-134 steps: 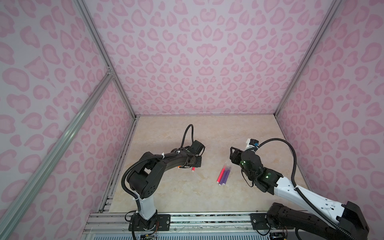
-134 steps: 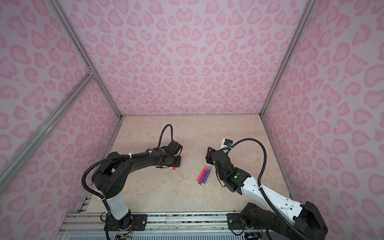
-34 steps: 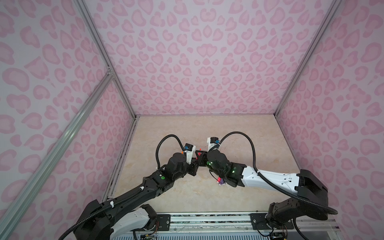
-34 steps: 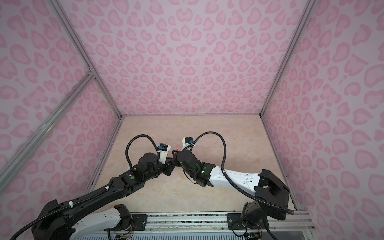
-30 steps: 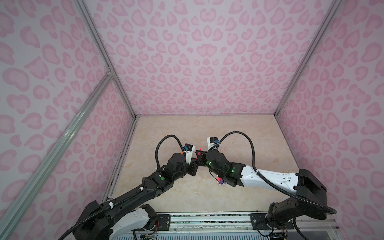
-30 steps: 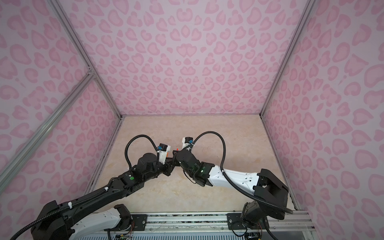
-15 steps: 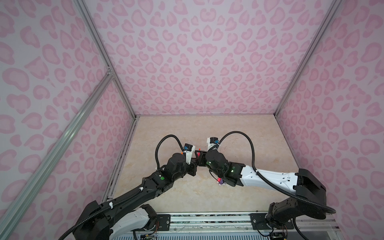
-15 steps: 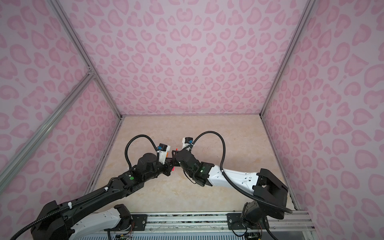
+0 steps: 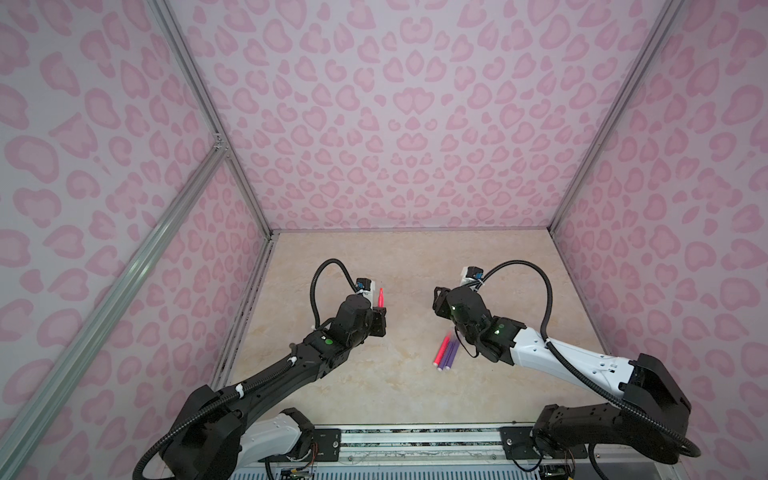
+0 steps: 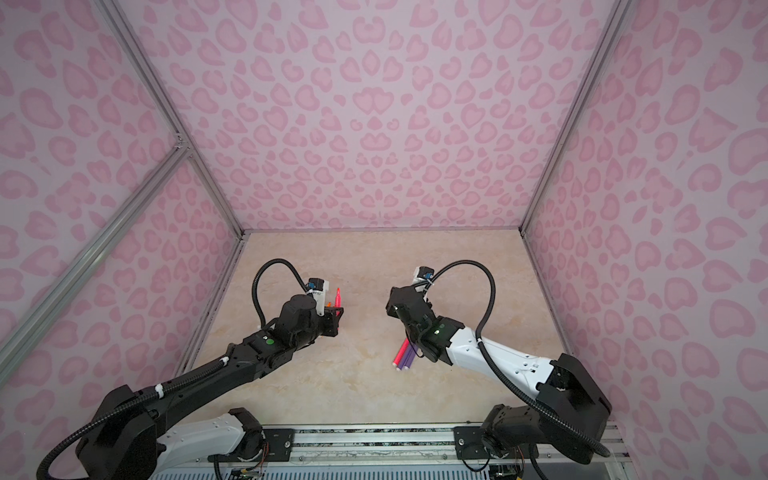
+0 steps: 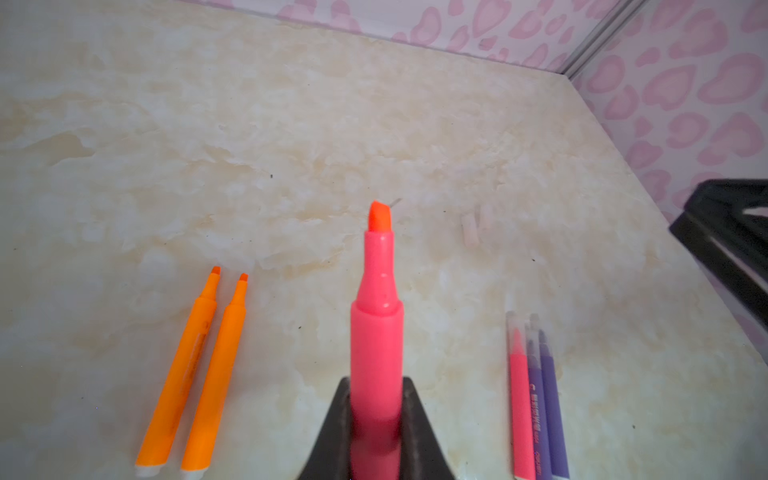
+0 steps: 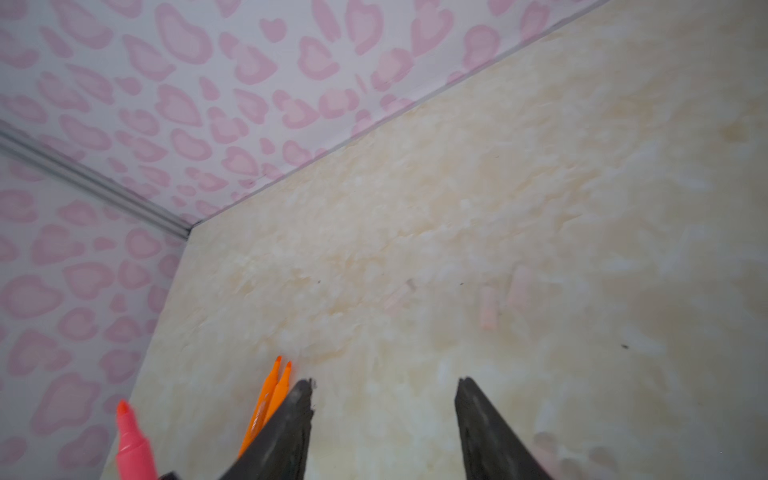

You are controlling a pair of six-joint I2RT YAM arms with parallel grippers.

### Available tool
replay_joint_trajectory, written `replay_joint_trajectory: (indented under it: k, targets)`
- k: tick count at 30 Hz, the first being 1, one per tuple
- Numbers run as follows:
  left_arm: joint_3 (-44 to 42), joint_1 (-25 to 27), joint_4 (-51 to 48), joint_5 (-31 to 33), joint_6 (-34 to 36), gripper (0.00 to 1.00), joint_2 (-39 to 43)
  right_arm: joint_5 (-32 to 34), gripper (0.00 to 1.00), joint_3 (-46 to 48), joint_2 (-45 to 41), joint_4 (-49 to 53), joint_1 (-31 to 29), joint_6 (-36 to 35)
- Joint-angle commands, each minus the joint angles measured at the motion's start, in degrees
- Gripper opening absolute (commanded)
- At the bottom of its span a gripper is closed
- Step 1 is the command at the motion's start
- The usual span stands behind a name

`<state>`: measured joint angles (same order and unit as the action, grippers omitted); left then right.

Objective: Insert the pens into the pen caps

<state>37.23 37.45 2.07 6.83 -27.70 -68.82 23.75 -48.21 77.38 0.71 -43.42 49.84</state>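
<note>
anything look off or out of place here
Nothing is spilled or broken. The odd part is that the left gripper holds a pink-red pen with its tip bare, while the right gripper is open and empty. The loose pen caps lie scattered on the table, away from that pen.

Robotics lab test cell, pink heart-print walls [image 9: 395, 124], aluminium frame posts [image 9: 204, 112], marble-look tabletop [image 9: 415, 257], robot arms [image 9: 291, 374] on a rail [image 9: 415, 446]

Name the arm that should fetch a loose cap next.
Right. The right gripper is open and empty, caps lying ahead; the left gripper is shut on the pink pen.
</note>
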Motion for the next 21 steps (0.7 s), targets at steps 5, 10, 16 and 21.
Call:
replay_joint_trajectory:
  k: [5, 10, 16, 21]
  targets:
    - [2.24, -0.1, -1.72, -1.43, -1.22, 0.03, -3.28, -1.47, 0.49, -5.58, 9.28, 10.35, 11.64, -4.41]
    - [2.55, -0.1, -1.44, -2.55, -1.04, 0.03, -3.68, -2.29, 0.48, -15.03, 19.14, 18.41, 14.68, -6.76]
    - [2.56, -0.1, -1.43, -3.04, -0.79, 0.03, -3.69, -5.23, 0.45, -21.87, 28.46, 21.01, 15.24, -9.21]
    - [2.49, -0.1, -1.06, -3.44, -0.71, 0.03, -3.61, -6.93, 0.43, -25.67, 32.91, 22.45, 15.25, -10.03]
